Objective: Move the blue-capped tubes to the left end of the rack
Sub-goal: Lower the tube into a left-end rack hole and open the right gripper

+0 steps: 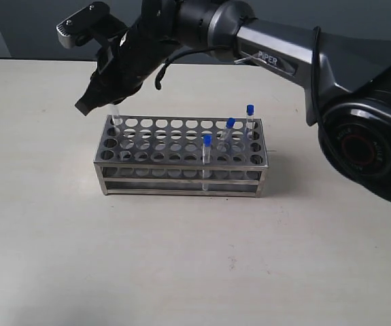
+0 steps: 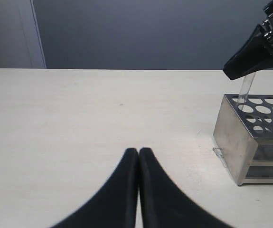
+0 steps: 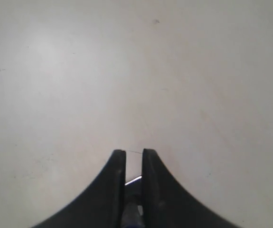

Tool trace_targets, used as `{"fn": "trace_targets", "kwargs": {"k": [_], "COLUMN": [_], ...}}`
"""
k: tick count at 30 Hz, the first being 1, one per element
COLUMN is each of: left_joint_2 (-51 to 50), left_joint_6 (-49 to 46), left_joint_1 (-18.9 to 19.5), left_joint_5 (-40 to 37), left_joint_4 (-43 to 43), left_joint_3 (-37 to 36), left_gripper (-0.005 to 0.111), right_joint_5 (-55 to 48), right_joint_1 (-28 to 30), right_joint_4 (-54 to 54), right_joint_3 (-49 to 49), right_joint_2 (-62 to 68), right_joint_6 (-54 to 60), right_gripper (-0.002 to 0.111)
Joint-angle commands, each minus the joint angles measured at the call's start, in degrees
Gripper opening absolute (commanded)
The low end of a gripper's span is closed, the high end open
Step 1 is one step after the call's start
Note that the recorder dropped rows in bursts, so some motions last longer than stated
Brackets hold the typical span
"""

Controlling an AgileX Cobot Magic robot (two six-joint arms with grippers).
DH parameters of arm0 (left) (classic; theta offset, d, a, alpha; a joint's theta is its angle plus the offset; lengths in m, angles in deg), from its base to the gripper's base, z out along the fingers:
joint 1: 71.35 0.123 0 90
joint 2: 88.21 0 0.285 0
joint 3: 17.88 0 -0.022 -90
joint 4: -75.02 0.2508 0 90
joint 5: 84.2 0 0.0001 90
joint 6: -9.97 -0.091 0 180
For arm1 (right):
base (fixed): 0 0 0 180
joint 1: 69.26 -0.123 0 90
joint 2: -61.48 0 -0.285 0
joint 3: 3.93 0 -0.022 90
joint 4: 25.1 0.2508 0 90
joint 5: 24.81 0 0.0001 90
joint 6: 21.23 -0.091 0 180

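Note:
The silver rack [image 1: 181,170] stands mid-table. Three blue-capped tubes stand in its right part: one near the front [image 1: 207,153], and two further back [image 1: 228,130] [image 1: 249,119]. My right gripper [image 1: 92,103] reaches across to the rack's left end, shut on a fourth tube [image 1: 115,120]. That tube's clear lower part enters a hole at the back left corner. The right wrist view shows its blue cap [image 3: 132,216] between the fingers of this gripper [image 3: 134,153]. In the left wrist view, my left gripper [image 2: 138,151] is shut and empty, left of the rack [image 2: 236,137], with the held tube [image 2: 245,90] beyond.
The pale table [image 1: 59,238] spreads round the rack. The right arm's black body [image 1: 358,129] stretches from the right side over the back of the rack. A dark wall [image 2: 136,33] runs behind the table's far edge.

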Motion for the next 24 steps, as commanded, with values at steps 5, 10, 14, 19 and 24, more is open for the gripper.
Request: {"fn": "trace_targets", "kwargs": {"k": [5,10,14,19,24], "left_joint_2": [0.20,0.20,0.20,0.20,0.20], "left_joint_6": [0.03,0.03,0.03,0.03,0.03], "left_joint_1": [-0.29,-0.29,-0.29,-0.29,-0.29], "left_joint_5": [0.37,0.37,0.37,0.37,0.37], "left_joint_4": [-0.19,-0.19,-0.19,-0.19,-0.19], "left_joint_3": [0.18,0.18,0.18,0.18,0.18], "left_gripper": [0.001,0.001,0.001,0.001,0.001], "right_joint_5": [-0.88,-3.90,-4.20,-6.55,-5.96], "right_joint_1": [-0.03,-0.03,-0.03,-0.03,-0.03], "right_joint_4": [2.62,3.98,4.46,4.55,4.24], "right_joint_3": [-0.47,-0.47,-0.47,-0.47,-0.47], "right_joint_2": [1.58,1.58,1.58,1.31,-0.84], "right_joint_6": [-2.50,-2.50,-2.50,-5.69,-6.54], "right_gripper": [-0.001,-0.001,0.022,0.039,0.039]}}
